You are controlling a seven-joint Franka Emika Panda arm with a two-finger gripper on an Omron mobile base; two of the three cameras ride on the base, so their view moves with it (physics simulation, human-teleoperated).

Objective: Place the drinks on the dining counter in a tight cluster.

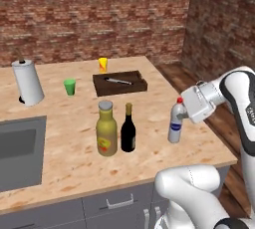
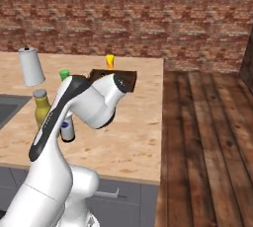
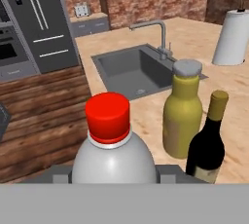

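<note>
We see the small clear red-capped bottle (image 1: 176,122) held upright in the air, lifted off the dining counter (image 1: 149,138). The gripper (image 1: 182,115) is closed around this bottle's upper body, just under the cap; in the hand view the red cap (image 3: 107,117) and rounded shoulder sit right between the two jaws, which press against its sides. From the right base view we catch only the lower part of the bottle (image 2: 67,129) with its blue label, behind the arm.

To the left of the small bottle, apart from it, stand the other two drinks. The dark wine bottle (image 1: 128,129) with its tan neck is the nearer one, upright, and the fat yellow-olive bottle (image 1: 106,129) with grey cap and red-yellow label stands just beside it on its far side from the small bottle. These two do not touch.

Beyond the small bottle, toward the brick wall (image 1: 94,14), lies a dark wooden tray (image 1: 119,83) with a slim utensil (image 1: 118,80) in it. A small yellow-orange cup (image 1: 103,64) stands behind the tray, and a small green cup (image 1: 69,86) to its left. Further left again is a white paper towel roll (image 1: 28,82), and the steel sink (image 1: 20,151) is set into the counter, well apart from the small bottle, with its faucet (image 3: 156,32) showing in the hand view.
</note>
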